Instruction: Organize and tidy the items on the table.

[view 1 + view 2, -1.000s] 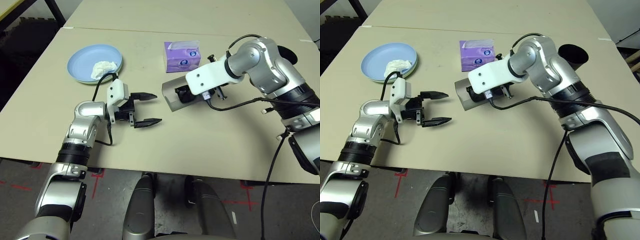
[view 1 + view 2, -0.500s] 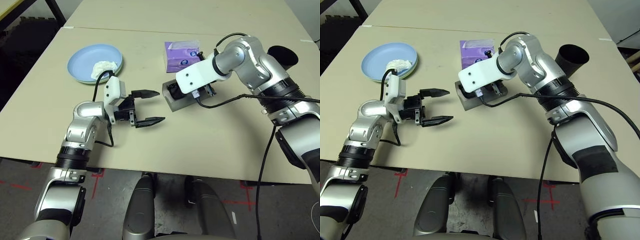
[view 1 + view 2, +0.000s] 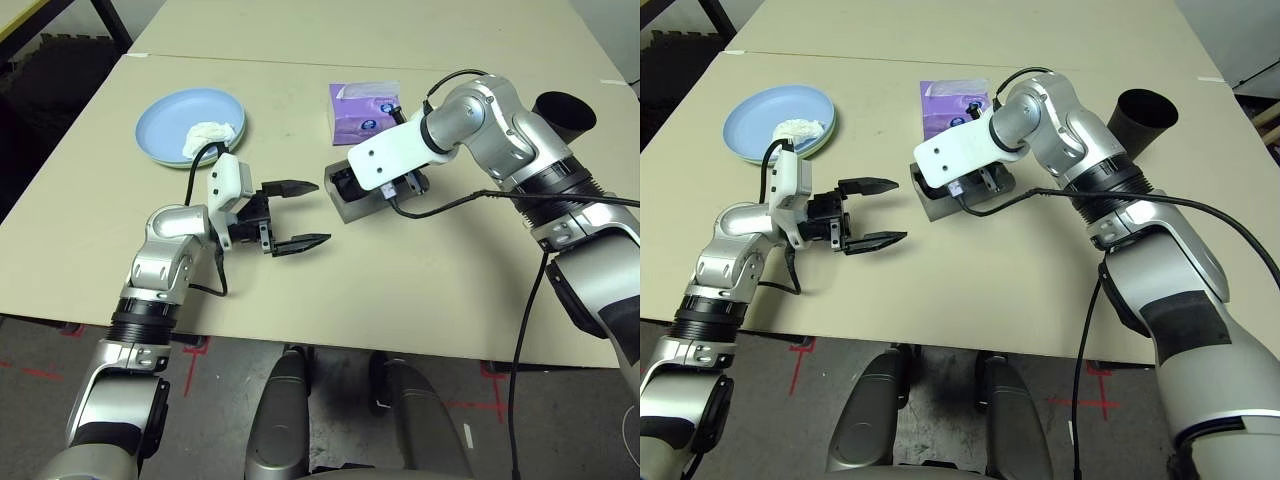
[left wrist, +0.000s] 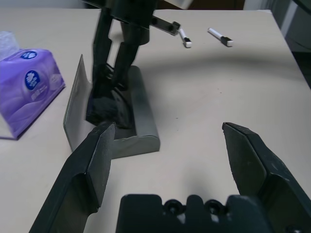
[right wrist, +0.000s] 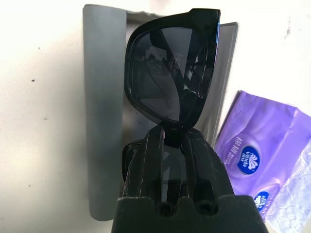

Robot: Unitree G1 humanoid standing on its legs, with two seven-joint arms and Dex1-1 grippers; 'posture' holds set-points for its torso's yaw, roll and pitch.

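From my remote station I record the table [image 3: 420, 290] as seen from the head camera, working from the left. At the far left sits the light blue plate [image 3: 170, 118], stacked on a pale green plate whose edge just shows beneath it; the crumpled white tissue wad [image 3: 207, 136] lies on the blue plate's near-right part. Nearer the robot, the left gripper [image 3: 296, 213] hangs just above the tabletop, pointing level toward the right, its 2 fingers spread wide with nothing between them. I note it stands apart from the case, a short gap of bare table between.

Just right of that gripper lies the grey oblong glasses case [image 4: 124, 116], lid raised, in the middle of the table. The right gripper [image 5: 173, 141] reaches down into it from the right, its 2 fingers pressed together on the bridge of the black sunglasses [image 5: 170, 82]. The wrist camera shows the sunglasses held over the open case, folded, lenses facing that camera; I cannot tell whether they touch the case lining.

Just behind the case stands the purple tissue box [image 3: 362, 108], near it but not touching. At the far right, beyond the right arm, the tall black cup [image 3: 1143, 118] stands near the table edge. 2 small white markers [image 4: 201, 36] lie on the table, well apart from the case.
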